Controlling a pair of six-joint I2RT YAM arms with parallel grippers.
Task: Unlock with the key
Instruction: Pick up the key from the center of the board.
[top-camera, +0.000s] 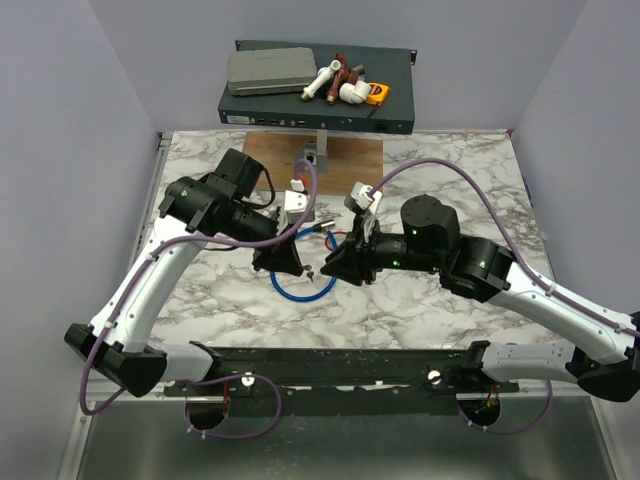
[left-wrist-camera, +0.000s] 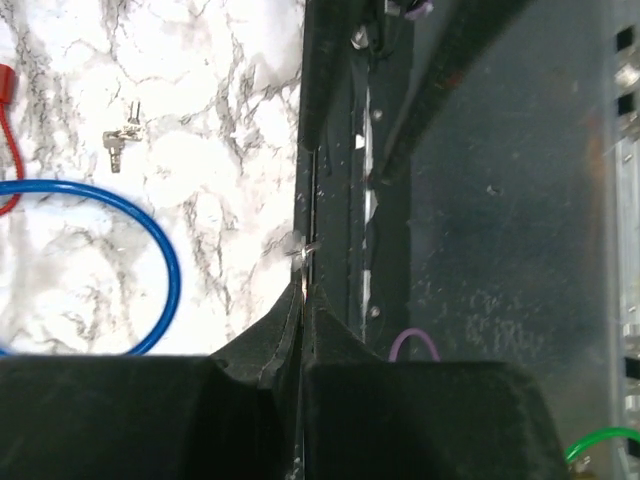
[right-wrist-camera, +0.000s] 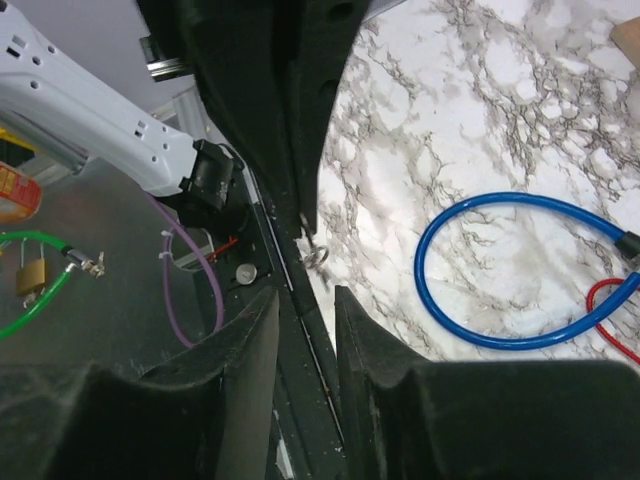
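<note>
- The step looked like a hand-over: the left tool (left-wrist-camera: 303, 285) pinched the key (left-wrist-camera: 305, 253) tight, above the desk (left-wrist-camera: 230, 100).
- The right tool (right-wrist-camera: 307, 297) stood narrowly parted, just off the key.
- The next move likely called for the right tool to close on the key and for the left tool to let it go.

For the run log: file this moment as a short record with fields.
left gripper: shut on the key
right gripper: open, tips just short of the key
key: small, silver, sticking out past the left fingertips
blue cable: looped on the table, beside the grippers
red strap: on the table by the cable's end
unlocking: not yet begun
</note>
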